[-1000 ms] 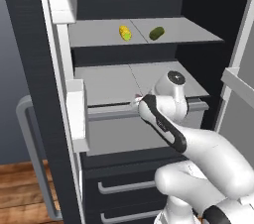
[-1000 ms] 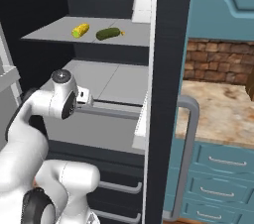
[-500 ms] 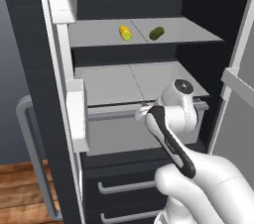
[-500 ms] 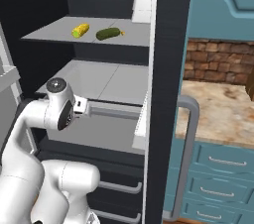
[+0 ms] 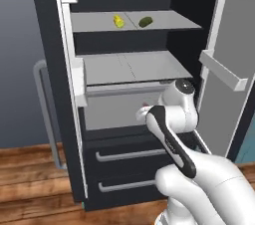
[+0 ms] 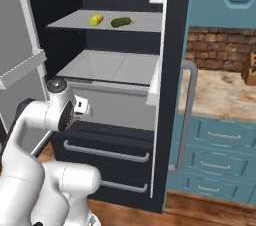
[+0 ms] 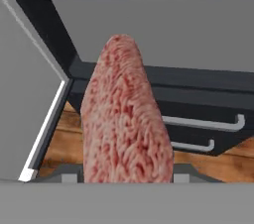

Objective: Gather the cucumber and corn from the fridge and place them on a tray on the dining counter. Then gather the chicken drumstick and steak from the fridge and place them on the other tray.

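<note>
A pinkish-red steak [image 7: 126,119] with pale streaks stands up large in the hand view, and my gripper [image 5: 143,113] is shut on its lower end. The gripper [image 6: 83,106] hangs in front of the open fridge [image 5: 124,169], at the level of the grey drawer under the lower shelf. On the top shelf lie the yellow corn [image 5: 118,21] and, to its right, the dark green cucumber [image 5: 145,21]; from the right side the corn [image 6: 96,19] and cucumber [image 6: 121,22] show the same way. The chicken drumstick, trays and dining counter are out of view.
Both fridge doors stand open: one [image 5: 226,69] on the right of the left base view, one [image 6: 172,70] edge-on with a silver bar handle [image 6: 186,115]. Two drawers with horizontal handles [image 5: 132,155] lie below. A stone counter on teal cabinets [image 6: 220,95] flanks the fridge.
The gripper with the steak has drawn back and down, away from the lower shelf. The whole picture has shifted a little, so the camera moved too.
</note>
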Controlling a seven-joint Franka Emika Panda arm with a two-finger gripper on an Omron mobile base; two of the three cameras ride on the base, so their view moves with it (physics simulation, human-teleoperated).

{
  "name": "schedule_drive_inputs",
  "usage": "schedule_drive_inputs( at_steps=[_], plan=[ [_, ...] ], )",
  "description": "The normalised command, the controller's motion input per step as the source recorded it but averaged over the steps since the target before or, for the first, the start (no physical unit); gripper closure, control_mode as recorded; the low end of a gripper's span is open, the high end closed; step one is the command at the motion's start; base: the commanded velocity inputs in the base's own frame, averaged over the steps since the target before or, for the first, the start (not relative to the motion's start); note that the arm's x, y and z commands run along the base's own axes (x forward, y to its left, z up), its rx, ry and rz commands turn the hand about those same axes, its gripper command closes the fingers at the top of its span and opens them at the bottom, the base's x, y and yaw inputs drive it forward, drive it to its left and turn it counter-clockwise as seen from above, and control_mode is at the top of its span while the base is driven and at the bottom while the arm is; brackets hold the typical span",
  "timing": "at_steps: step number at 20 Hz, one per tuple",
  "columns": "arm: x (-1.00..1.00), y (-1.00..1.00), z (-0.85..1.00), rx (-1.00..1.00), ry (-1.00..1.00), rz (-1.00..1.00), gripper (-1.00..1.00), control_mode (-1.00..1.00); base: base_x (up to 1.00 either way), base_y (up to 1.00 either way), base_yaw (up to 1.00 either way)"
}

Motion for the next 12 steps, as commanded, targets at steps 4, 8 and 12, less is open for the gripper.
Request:
schedule_drive_inputs(
  at_steps=[4, 8, 12],
  plan=[
    [0.00, 0.00, 0.00, 0.00, 0.00, 0.00, 1.00, 1.00, -0.73, -0.23, 0.03],
    [0.00, 0.00, 0.00, 0.00, 0.00, 0.00, 1.00, 1.00, -0.78, -0.11, -0.01],
    [0.00, 0.00, 0.00, 0.00, 0.00, 0.00, 1.00, 1.00, -0.77, 0.00, -0.39]
  ],
)
